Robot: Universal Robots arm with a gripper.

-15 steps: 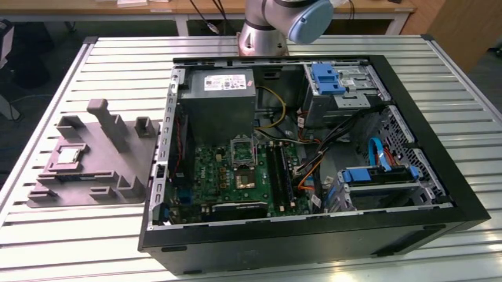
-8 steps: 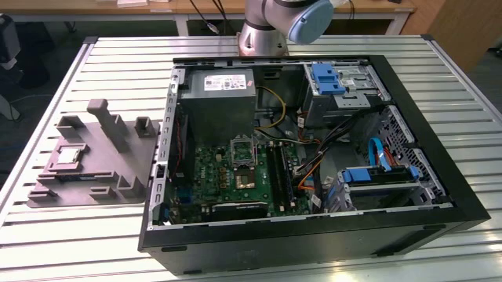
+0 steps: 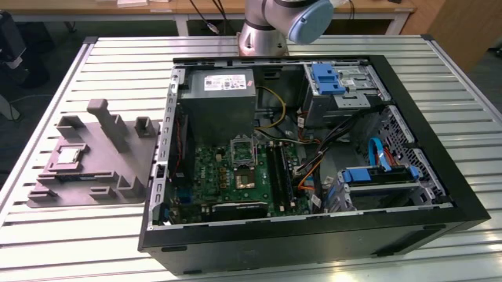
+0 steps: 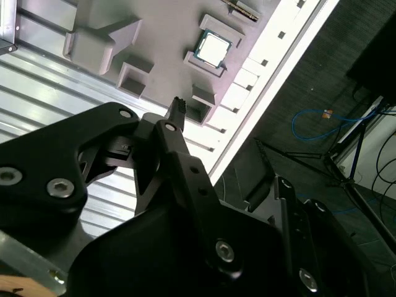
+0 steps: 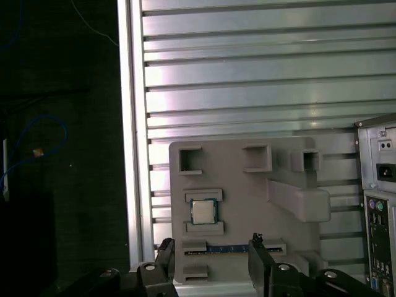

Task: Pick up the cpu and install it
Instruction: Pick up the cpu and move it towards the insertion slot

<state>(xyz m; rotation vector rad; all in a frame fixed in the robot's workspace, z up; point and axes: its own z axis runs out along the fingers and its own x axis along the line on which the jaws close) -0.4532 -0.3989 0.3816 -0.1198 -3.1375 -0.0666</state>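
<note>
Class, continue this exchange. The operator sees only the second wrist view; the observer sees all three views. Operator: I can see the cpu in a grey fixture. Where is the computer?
Observer: In the exterior view the open case lies on the table, beside the fixture, on the exterior view's right of it.
Operator: Is the gripper open?
Observer: Yes. The first wrist view shows the gripper with its fingers apart and nothing between them.
Operator: Does either finger touch the cpu?
Observer: No. In that view the cpu sits in its pocket, clear of both fingers.
</note>
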